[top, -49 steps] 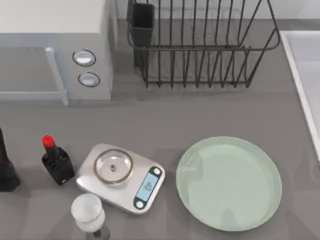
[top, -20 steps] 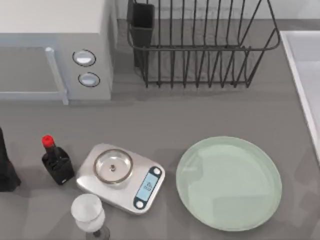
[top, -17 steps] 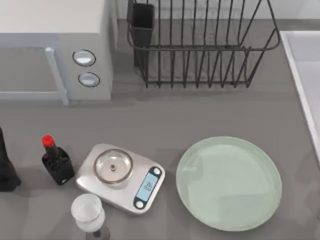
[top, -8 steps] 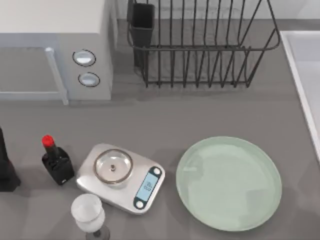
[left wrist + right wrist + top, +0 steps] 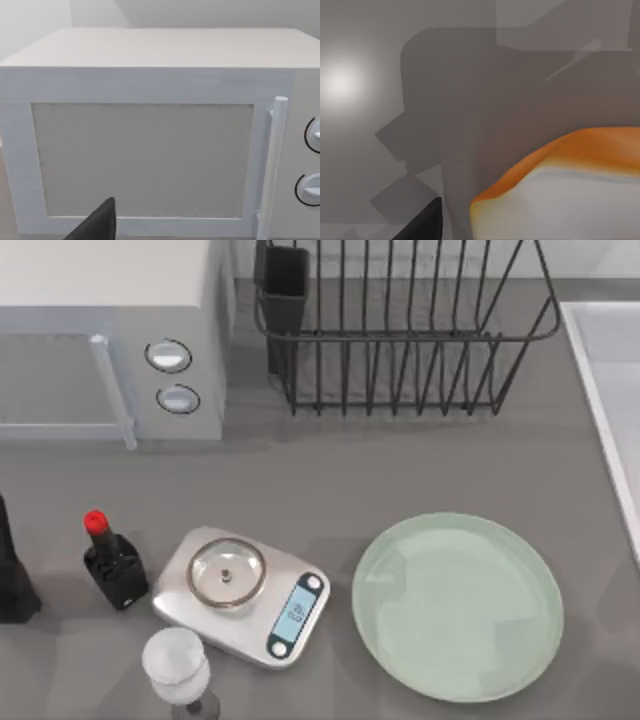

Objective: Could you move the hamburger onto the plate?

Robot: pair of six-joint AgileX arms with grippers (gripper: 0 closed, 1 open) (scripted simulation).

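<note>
The hamburger (image 5: 560, 190) looms close before the right wrist camera, orange edge uppermost; its long axis is unclear. The plate (image 5: 457, 606) lies bare on the table (image 5: 400, 470), right of the kitchen scale (image 5: 241, 595). Whether either claw is wide or narrow, I cannot tell.

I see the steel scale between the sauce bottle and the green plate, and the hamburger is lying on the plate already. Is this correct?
Not quite. In the top view the plate is bare; no hamburger lies on it. The hamburger appears close up in the right wrist view, over the grey table. The rest holds: the steel scale sits between the sauce bottle and the plate.

A grey countertop (image 5: 330, 485) carries a white microwave (image 5: 110, 330) beside a black wire dish rack (image 5: 400, 330)
</note>
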